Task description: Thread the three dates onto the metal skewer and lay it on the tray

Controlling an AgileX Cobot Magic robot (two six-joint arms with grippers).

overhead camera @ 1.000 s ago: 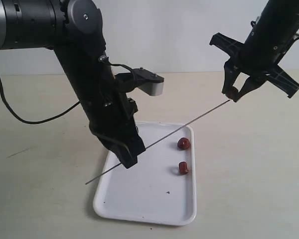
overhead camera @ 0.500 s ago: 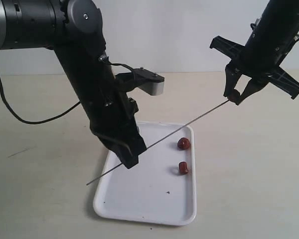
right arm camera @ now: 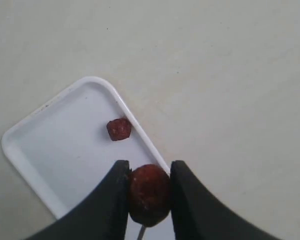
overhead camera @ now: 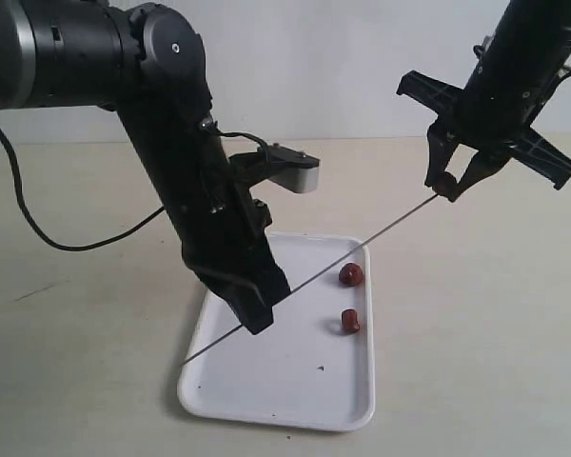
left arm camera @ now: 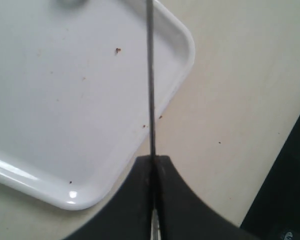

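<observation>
Evidently the first threading is in hand: the right gripper (overhead camera: 449,183), jaws partly closed on a date (right arm camera: 149,194), holds it at the raised tip of the metal skewer (overhead camera: 362,246). The left gripper (overhead camera: 257,319) pinches the skewer tight, tilted above the tray (overhead camera: 266,411). Whether the tip has pierced the fruit is unclear. Next comes a straight push along the rod. A second date (overhead camera: 351,275) and a third date (overhead camera: 350,322) lie in the tray.

Skewer (overhead camera: 362,250): thin grey rod, tilted, clamped near its lower end in the left gripper (overhead camera: 257,319); upper tip at the right gripper (overhead camera: 447,187).
Held date (right arm camera: 149,194): red-brown, wrinkled, pinched between the right gripper's jaws.
Second date (overhead camera: 351,274), third date (overhead camera: 350,321): lying apart on the tray, between the grippers.
Tray (overhead camera: 295,419): white, speckled, flat beneath the left gripper.
</observation>
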